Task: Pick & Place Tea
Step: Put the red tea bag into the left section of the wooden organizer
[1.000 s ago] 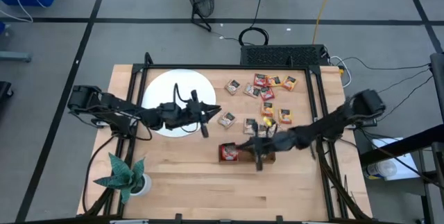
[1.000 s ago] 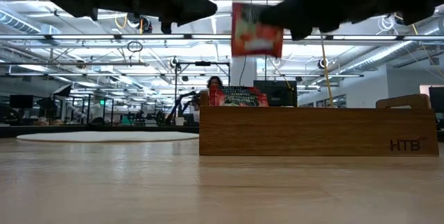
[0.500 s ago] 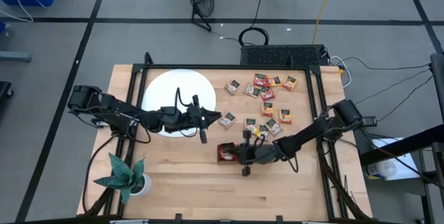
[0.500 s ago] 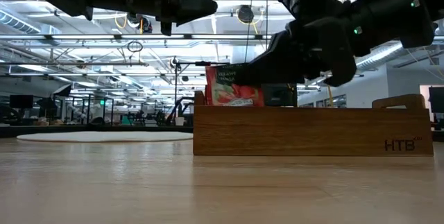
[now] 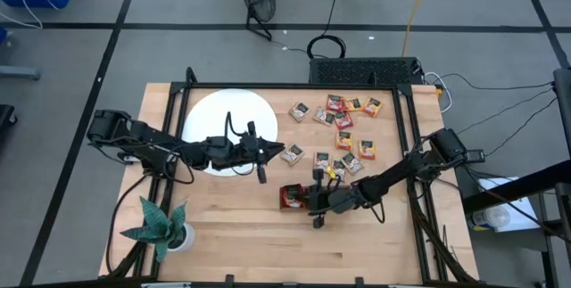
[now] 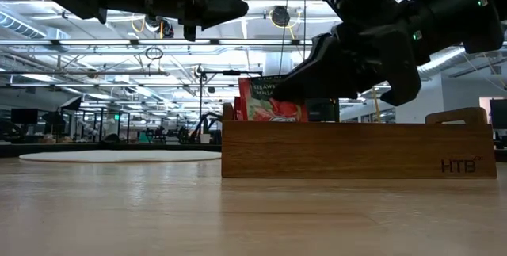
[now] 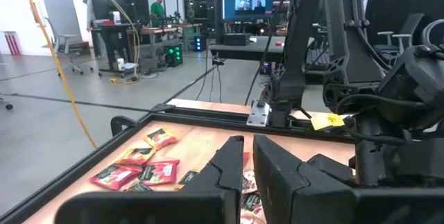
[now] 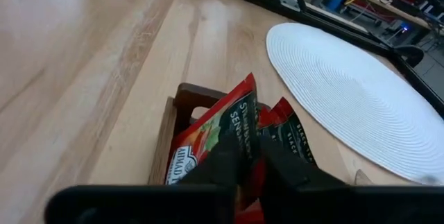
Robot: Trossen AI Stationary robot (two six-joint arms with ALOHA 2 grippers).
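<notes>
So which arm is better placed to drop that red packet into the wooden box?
The right arm. Its fingers already grip the red packet just above the wooden box, while the left arm hovers empty beside the white mat.

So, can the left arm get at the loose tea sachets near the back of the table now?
Probably yes. The left gripper hovers beside the white disc, the loose tea sachets lie uncovered, and the right gripper is busy over the wooden tray.

Tray point(image 5: 343, 203) lies right of disc point(image 5: 227, 119), before sachets point(image 5: 343, 119).
</notes>
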